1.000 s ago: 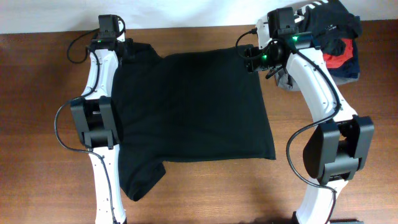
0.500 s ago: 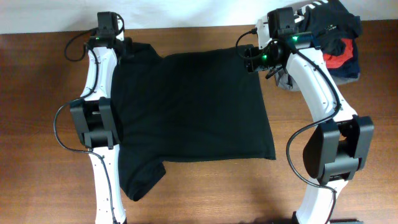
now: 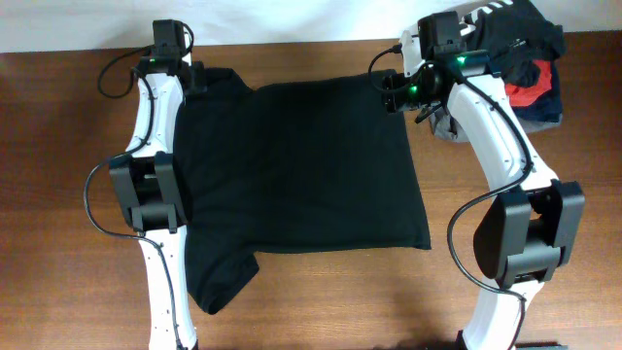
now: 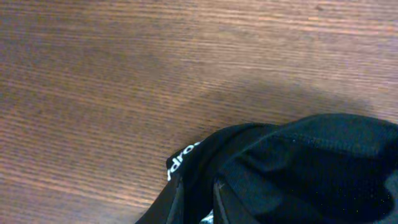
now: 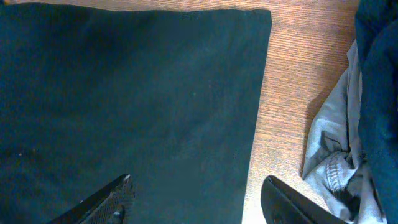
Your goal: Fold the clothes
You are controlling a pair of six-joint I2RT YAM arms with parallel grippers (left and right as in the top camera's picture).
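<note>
A black T-shirt lies spread on the wooden table, its body folded into a rough square, with one sleeve at the far left and one at the near left. My left gripper is at the far-left sleeve. In the left wrist view it is shut on black cloth that carries white lettering. My right gripper is over the shirt's far-right corner. In the right wrist view it is wide open and empty, straddling the shirt's right edge.
A pile of other clothes, black, red, blue and striped, lies at the far right corner. A grey garment and a blue one from it lie just right of my right gripper. Bare wood surrounds the shirt.
</note>
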